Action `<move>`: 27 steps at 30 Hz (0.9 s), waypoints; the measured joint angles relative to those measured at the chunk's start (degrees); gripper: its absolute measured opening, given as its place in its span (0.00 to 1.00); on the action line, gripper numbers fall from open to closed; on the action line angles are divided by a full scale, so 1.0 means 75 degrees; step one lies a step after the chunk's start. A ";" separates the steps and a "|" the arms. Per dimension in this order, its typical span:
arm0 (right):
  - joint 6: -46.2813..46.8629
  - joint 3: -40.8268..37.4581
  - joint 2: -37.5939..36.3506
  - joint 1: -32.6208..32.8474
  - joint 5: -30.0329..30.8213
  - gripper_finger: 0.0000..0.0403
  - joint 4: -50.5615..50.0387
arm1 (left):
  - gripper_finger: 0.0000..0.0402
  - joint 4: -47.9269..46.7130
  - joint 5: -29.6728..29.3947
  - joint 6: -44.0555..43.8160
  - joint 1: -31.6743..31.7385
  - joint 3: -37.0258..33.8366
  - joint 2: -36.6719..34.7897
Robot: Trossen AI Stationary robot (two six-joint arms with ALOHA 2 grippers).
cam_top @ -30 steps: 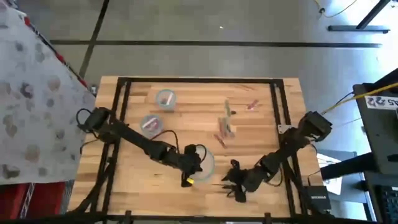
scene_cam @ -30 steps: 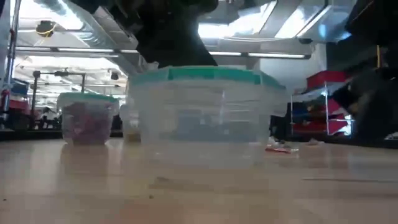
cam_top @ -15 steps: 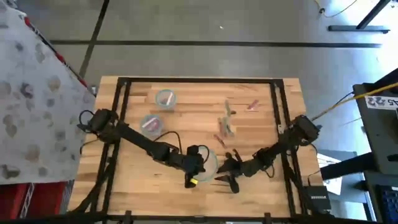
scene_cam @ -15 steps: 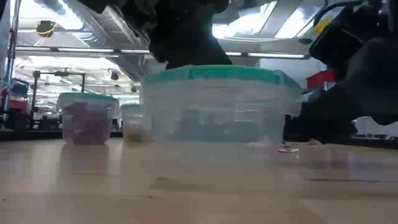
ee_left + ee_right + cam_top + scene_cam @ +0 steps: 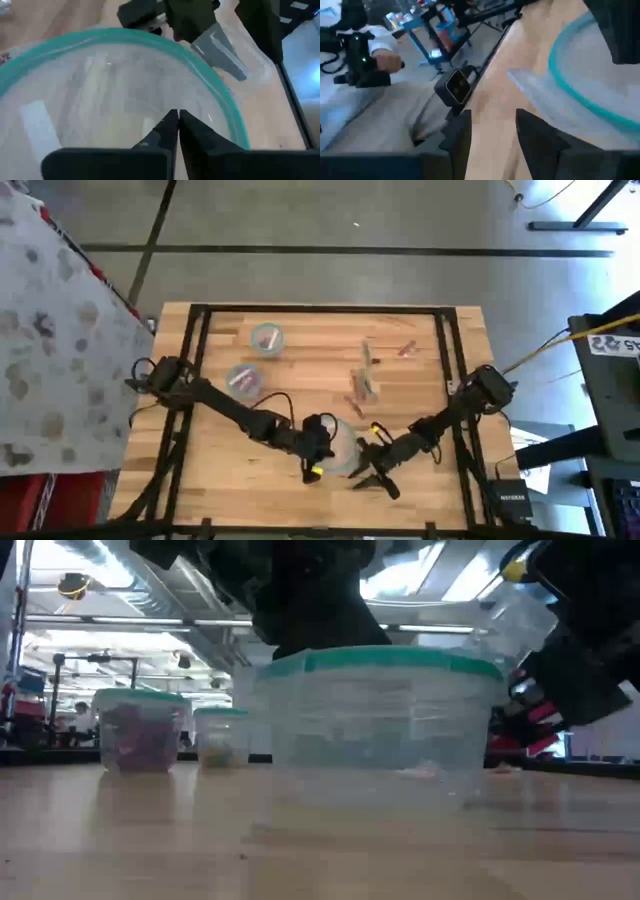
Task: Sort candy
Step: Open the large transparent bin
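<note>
- The light wooden table (image 5: 230, 480) carries three round clear plastic bowls with pale teal rims; in my judgement the sorting is only partly done.
- The largest clear bowl (image 5: 380, 720) stands near the front edge, between the two arms. It looks almost empty; something pale lies at its bottom, but I cannot tell what it is.
- The middle clear bowl (image 5: 243, 379) already holds magenta-purple candy (image 5: 138, 737), so this kind seems to be sorted at least in part.
- The smallest clear bowl (image 5: 266, 338) stands farther back, with a few pale pieces inside.
- The left gripper (image 5: 174, 131) is at the large bowl's rim, its fingers pressed together. It does not grip the wall there, but whether it holds candy I cannot tell.
- The right gripper (image 5: 492, 132) hovers just beside the same bowl, low over the table, with its fingers apart and nothing between them.
- The loose candy pieces (image 5: 360, 385), thin pink, reddish and greenish, lie scattered on the right half of the table, well apart from the bowls. These are not yet sorted.
</note>
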 joint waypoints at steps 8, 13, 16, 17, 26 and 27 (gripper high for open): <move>-0.0174 -0.0068 -0.1088 0.0030 0.2273 0.35 -0.2650 | 0.00 0.0115 0.0053 -0.0597 -0.0207 -0.0019 -0.0105; -0.0346 -0.0089 -0.1899 0.0020 0.4603 0.35 -0.4419 | 0.00 0.0047 -0.0332 -0.0749 -0.0269 0.0113 -0.0213; 0.0107 -0.0088 -0.2600 0.0015 0.6368 0.35 -0.5584 | 0.00 0.0040 -0.0127 -0.0533 -0.0213 0.0151 -0.0253; 0.0300 -0.0074 -0.2847 -0.0010 0.6775 0.35 -0.5932 | 0.00 0.0062 -0.0068 -0.0473 -0.0207 0.0158 -0.0254; 0.0147 -0.0002 -0.4394 0.0273 0.4774 0.35 -0.6516 | 0.00 -0.0015 -0.0088 -0.0377 -0.0140 0.0166 -0.0254; 0.0062 0.0062 -0.4379 0.0349 0.4149 0.35 -0.6286 | 0.00 -0.0015 -0.0106 -0.0354 -0.0140 0.0168 -0.0259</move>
